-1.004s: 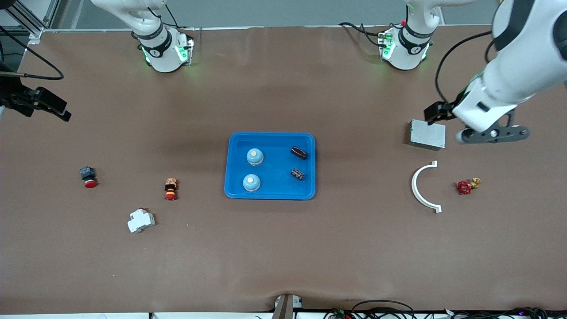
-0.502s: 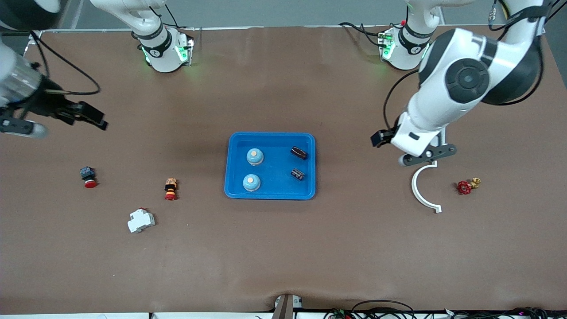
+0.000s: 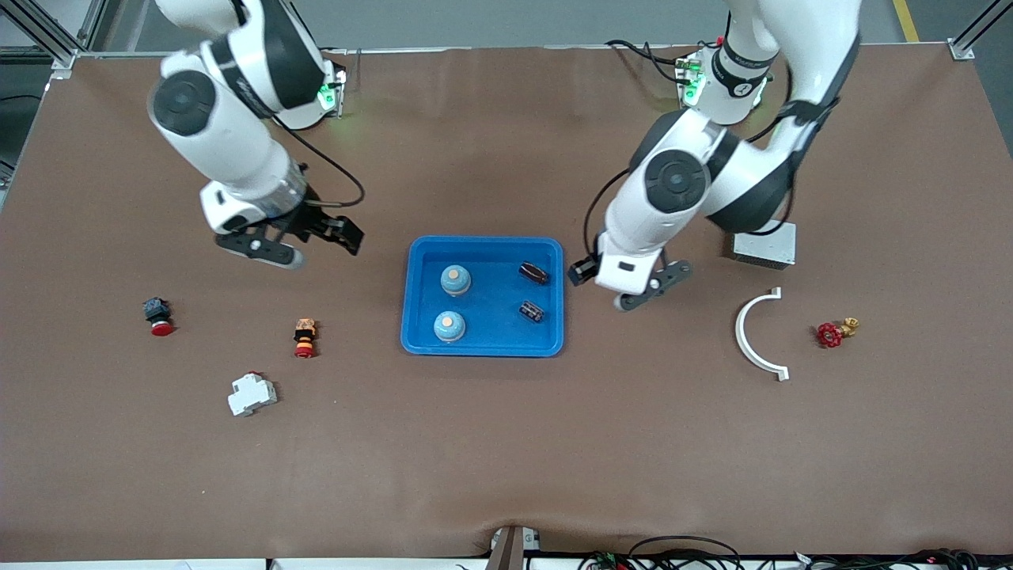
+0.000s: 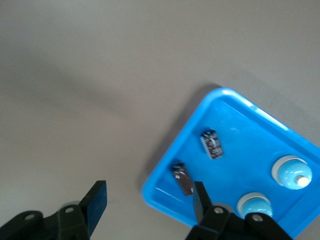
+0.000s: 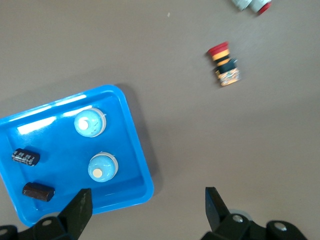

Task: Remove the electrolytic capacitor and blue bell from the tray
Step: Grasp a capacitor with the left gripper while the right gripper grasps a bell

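Note:
A blue tray (image 3: 484,345) sits mid-table. In it are two light-blue bells (image 3: 455,279) (image 3: 449,326) and two dark capacitors (image 3: 533,273) (image 3: 531,311). My left gripper (image 3: 653,286) hangs open and empty over the table beside the tray's left-arm end. In the left wrist view it (image 4: 148,200) frames the tray's corner (image 4: 152,192), with a capacitor (image 4: 183,178) close by. My right gripper (image 3: 265,245) is open and empty over the table beside the tray's right-arm end. In the right wrist view it (image 5: 147,205) is above the tray's corner (image 5: 145,192), with the bells (image 5: 102,167) (image 5: 90,123) showing.
Toward the left arm's end lie a grey metal box (image 3: 764,241), a white curved piece (image 3: 741,338) and a red valve (image 3: 831,334). Toward the right arm's end lie a red push button (image 3: 158,315), an orange-red button (image 3: 305,338) and a white breaker (image 3: 252,393).
Both arms have swung in from the table's ends toward the tray. The left gripper left the grey box; the right gripper came in from the table edge. Tray contents have not moved.

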### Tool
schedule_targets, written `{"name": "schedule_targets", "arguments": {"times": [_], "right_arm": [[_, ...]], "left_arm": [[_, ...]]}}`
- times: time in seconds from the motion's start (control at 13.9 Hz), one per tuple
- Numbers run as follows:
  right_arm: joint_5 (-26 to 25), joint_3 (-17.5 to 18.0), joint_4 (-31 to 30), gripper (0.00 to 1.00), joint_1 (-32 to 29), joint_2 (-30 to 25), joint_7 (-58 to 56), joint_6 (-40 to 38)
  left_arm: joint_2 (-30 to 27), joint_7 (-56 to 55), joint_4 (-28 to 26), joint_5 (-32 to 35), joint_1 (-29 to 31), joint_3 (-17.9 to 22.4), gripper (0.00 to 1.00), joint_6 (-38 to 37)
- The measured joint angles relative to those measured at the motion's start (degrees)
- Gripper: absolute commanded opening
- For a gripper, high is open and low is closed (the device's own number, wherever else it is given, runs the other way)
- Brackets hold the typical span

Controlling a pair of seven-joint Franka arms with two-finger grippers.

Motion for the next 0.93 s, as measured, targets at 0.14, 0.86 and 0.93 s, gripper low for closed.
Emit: {"name": "schedule_targets", "arguments": {"times": [0.14, 0.86, 0.93], "right_arm": [[0.0, -0.05, -0.22, 1.0, 2.95, 4.06, 5.25, 3.9], [-0.06, -0.16, -0.27, 1.0, 12.88, 17.79, 19.71, 16.42], [-0.06, -0.17, -0.29, 1.0, 13.28, 18.81, 20.1, 17.85]], "left_arm": [[4.33, -6.6, -0.07, 0.86, -3.02, 0.04, 0.72, 4.95], [16.91, -26.29, 0.21, 10.67, -9.28, 0.12, 0.59, 14.35], [17.31, -26.81, 0.22, 10.72, -9.41, 0.12, 0.52, 14.36]]}}
